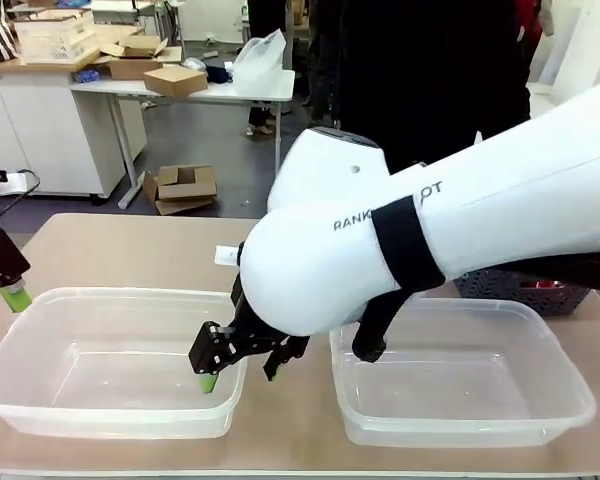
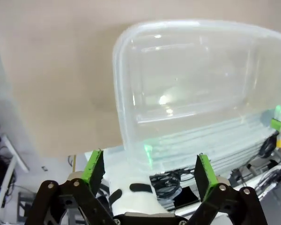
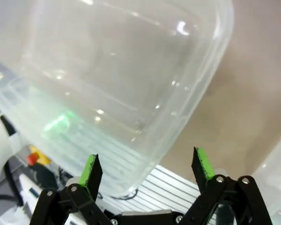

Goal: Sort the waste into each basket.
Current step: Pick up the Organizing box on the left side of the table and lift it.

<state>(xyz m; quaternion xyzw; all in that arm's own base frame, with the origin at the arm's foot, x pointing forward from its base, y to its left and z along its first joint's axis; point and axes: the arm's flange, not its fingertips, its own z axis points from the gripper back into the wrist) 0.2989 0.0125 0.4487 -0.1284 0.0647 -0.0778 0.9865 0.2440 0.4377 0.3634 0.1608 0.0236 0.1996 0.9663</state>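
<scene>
well, the right arm reaches across from 3 o'clock, and the right gripper (image 1: 242, 368) hangs low at about 7 o'clock from the middle of the front view. its jaws are spread wide and grasp nothing. one green pad (image 1: 208, 383) sits inside the right-hand wall of the left tub (image 1: 40, 385). the other finger is outside that wall, over the gap toward the right tub (image 1: 570, 395). i cannot tell whether either finger touches the plastic. in the right wrist view the left tub's rounded corner runs from 1 o'clock down to between the two pads, with bare table (image 3: 246, 93) at 3 o'clock.

the left gripper (image 2: 149, 169) is released too, jaws wide with nothing between them. in the front view its green pad (image 1: 16, 297) shows at 9 o'clock, just beside the left tub's far-left corner. in the left wrist view that tub spreads from 12 to 3 o'clock.

both clear tubs stand side by side on the table's near half, the left at 8 o'clock and the right at 4 o'clock, close but apart. a dark grey lattice basket (image 1: 500, 290) sits behind the right tub at 3 o'clock, partly hidden by the arm. a red thing (image 1: 546, 285) shows inside it, too small to tell whether it is a can. a person in dark clothes (image 1: 430, 70) stands at 12 o'clock.
</scene>
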